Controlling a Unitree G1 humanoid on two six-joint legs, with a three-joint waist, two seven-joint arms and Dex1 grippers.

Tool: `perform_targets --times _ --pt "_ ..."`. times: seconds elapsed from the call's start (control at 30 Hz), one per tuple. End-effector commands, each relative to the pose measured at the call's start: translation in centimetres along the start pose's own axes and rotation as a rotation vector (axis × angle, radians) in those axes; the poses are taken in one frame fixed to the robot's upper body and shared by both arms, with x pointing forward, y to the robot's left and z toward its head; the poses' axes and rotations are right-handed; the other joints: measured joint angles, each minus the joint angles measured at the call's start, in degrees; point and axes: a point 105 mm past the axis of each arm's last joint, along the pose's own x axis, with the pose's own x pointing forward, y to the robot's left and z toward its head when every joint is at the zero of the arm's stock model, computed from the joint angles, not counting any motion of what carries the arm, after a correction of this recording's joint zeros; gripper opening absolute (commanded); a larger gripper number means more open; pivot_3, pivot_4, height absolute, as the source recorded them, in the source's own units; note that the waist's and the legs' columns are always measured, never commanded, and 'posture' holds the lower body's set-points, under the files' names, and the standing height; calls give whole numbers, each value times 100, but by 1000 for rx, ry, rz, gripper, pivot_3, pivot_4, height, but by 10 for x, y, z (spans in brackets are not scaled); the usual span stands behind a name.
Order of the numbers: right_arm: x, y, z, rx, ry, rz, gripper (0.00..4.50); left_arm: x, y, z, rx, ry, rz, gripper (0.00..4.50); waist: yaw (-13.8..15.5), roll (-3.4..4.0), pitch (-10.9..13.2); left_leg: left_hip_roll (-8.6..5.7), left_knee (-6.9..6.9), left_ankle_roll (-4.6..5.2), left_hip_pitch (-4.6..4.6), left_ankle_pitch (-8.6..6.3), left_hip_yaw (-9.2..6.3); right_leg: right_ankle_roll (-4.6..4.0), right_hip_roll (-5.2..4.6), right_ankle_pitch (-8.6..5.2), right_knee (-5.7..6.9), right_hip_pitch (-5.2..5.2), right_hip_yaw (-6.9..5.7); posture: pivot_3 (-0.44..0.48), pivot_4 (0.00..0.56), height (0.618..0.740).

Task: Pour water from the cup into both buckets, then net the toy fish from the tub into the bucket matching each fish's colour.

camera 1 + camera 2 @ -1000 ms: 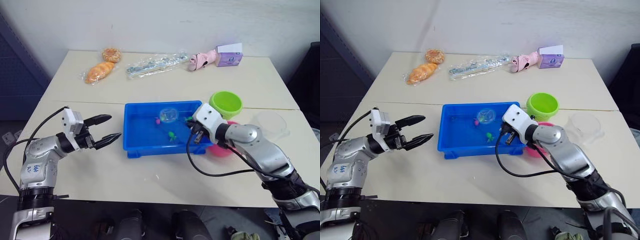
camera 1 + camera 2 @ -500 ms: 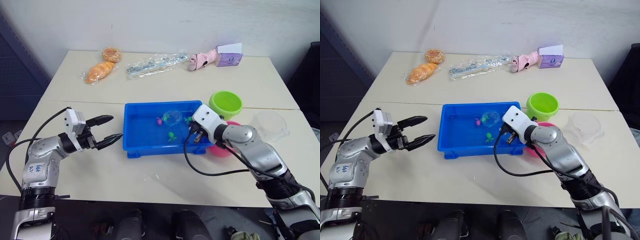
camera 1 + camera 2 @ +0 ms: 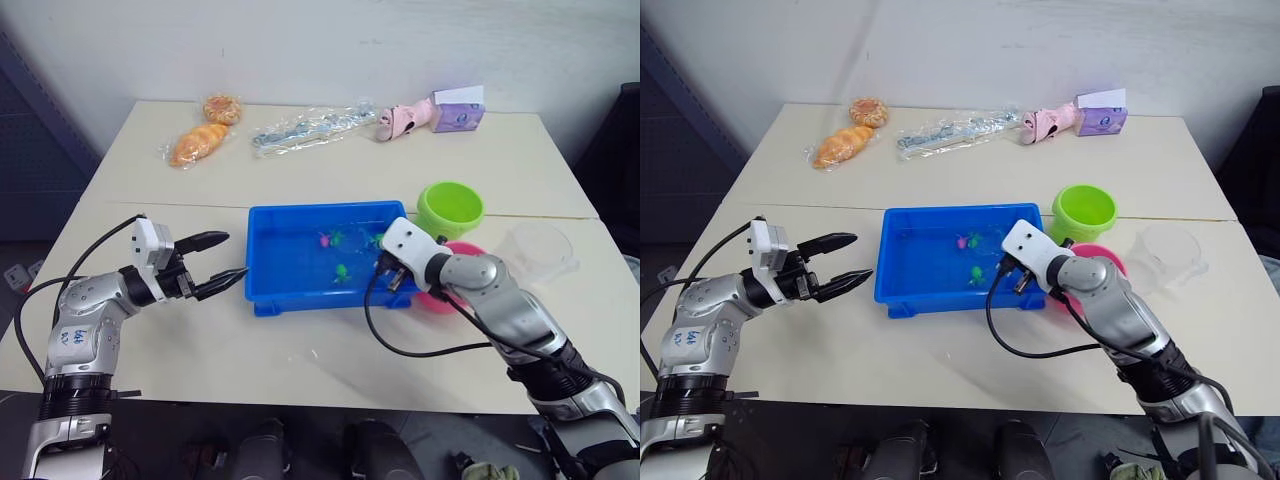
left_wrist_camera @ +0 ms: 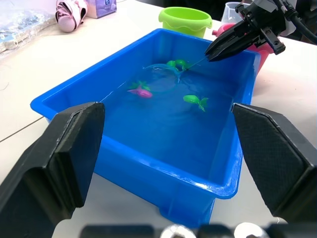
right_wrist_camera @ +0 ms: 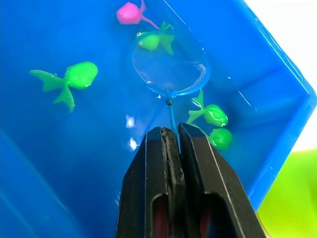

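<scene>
Right wrist view: right end effector (image 5: 172,135) clamped on the thin handle of the net (image 5: 170,67), hoop sunk in the tub (image 5: 277,99) under one green fish (image 5: 153,40), pink fish (image 5: 130,12) just beyond. Advice: lift level and slowly so the fish stays cupped, then carry to the green bucket (image 3: 450,208); pink bucket (image 3: 447,296) sits behind the arm, cup (image 3: 540,249) right of it. Left end effector (image 3: 213,263) apart, idle beside the tub. Earlier the hoop rode higher, seemingly above the water; now lowered.

Four green fish (image 5: 69,78) and one pink fish (image 5: 130,13); two buckets (image 3: 450,208); one cup (image 3: 540,250), tub (image 3: 290,290), net (image 5: 169,67).
</scene>
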Motion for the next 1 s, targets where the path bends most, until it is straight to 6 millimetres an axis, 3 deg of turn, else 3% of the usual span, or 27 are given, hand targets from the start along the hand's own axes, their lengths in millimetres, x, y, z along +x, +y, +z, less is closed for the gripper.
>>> perform_targets --times 0.03,0.3,0.47,0.63,0.77,1.0 --pt "1 3 15 -33 -44 17 0 1 -4 11 43 -38 -18 4415 -1 0 0 0 0 0 0 0 0 0 0 0 0 -1 1 0 150 740" --pt "8 14 36 -20 -111 66 0 -3 -7 8 38 -31 -13 4415 1 0 0 0 -1 -1 -1 0 2 0 0 0 2 -5 2 0 150 740" --pt "-6 19 52 58 -208 120 0 -5 -9 8 38 -28 -11 4415 4 0 0 0 -3 0 -2 0 2 0 0 0 1 -5 3 0 150 740" --pt "-44 16 53 106 -293 149 0 -6 -10 8 36 -28 -19 4415 25 0 0 0 -6 0 -5 -4 0 -1 -1 0 -2 -6 1 0 150 740" --pt "-76 8 41 78 -301 120 0 0 -14 9 33 -36 -52 4415 28 0 0 -1 -5 5 -7 -10 -1 -1 -2 0 -12 -1 1 0 150 740" --pt "-126 2 25 53 -315 32 0 25 -20 17 42 -83 -142 4415 9 0 0 1 -7 6 -3 -11 -1 0 3 0 -15 5 0 0 150 740"
